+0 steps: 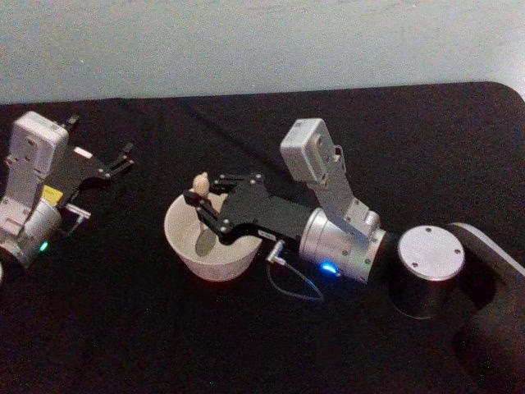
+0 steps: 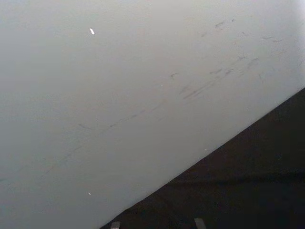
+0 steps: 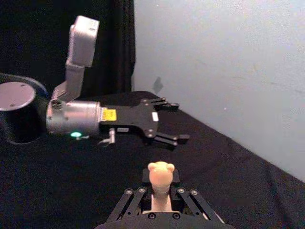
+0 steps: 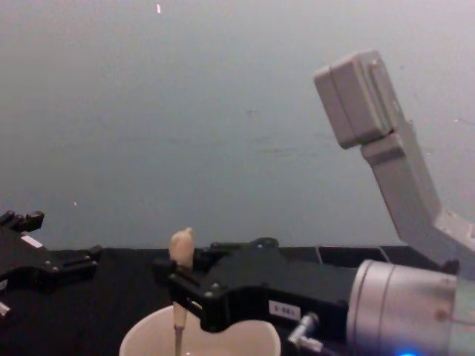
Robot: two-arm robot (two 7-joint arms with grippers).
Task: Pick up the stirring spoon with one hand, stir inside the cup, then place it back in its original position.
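The left gripper [image 1: 102,141] was parked with fingers spread, well apart from the cup [image 1: 182,256]. The spoon [image 1: 198,185] appeared light, stiff and smooth, and was best held on the beige handle below its knob. The right gripper [image 1: 203,197] pinched it there, upright, with the spoon's bowl hanging below the fingers inside the cup.

A table [image 1: 246,345] covered in black lies under the right gripper [image 1: 205,202]. Beyond the gripper stands a plain pale grey-blue wall [image 1: 246,41] with faint dark scratches [image 2: 209,86]. A black curtain [image 3: 121,47] hangs beside this wall.
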